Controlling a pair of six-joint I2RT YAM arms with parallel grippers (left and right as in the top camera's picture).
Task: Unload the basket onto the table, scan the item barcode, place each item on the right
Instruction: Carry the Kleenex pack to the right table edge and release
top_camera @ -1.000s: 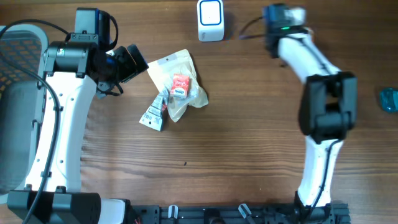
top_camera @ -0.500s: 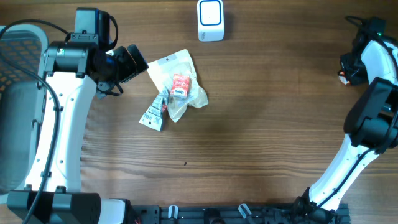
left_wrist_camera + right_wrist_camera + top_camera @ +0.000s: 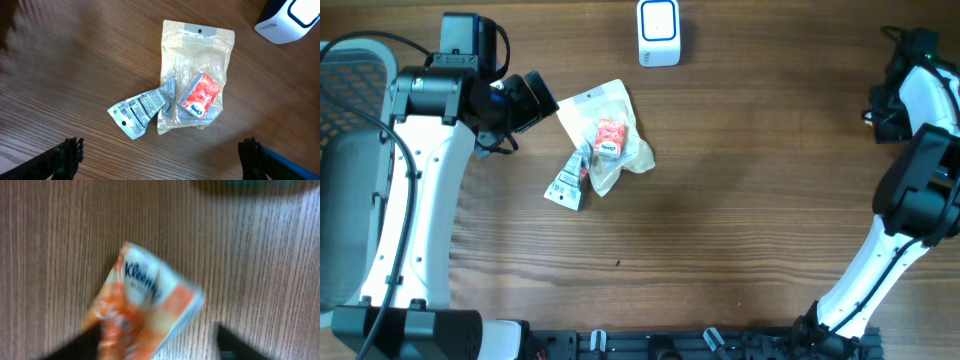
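Observation:
A white scanner stands at the table's back middle; its corner shows in the left wrist view. A clear pouch with a red packet inside lies flat, a silver barcode strip at its lower left. My left gripper hovers open just left of the pouch, holding nothing. At the right edge, my right gripper is open. A blurred orange Kleenex pack lies between its fingers, against the left one and apart from the right one. The overhead view hides most of the pack.
A grey and orange mesh basket sits at the left edge behind my left arm. A dark teal thing lies just beyond the Kleenex pack in the right wrist view.
The right arm swung from beside the scanner to the right edge, then its jaws opened; a bit of the pack at its tip still shows from overhead. The left arm and the pouch have not moved.

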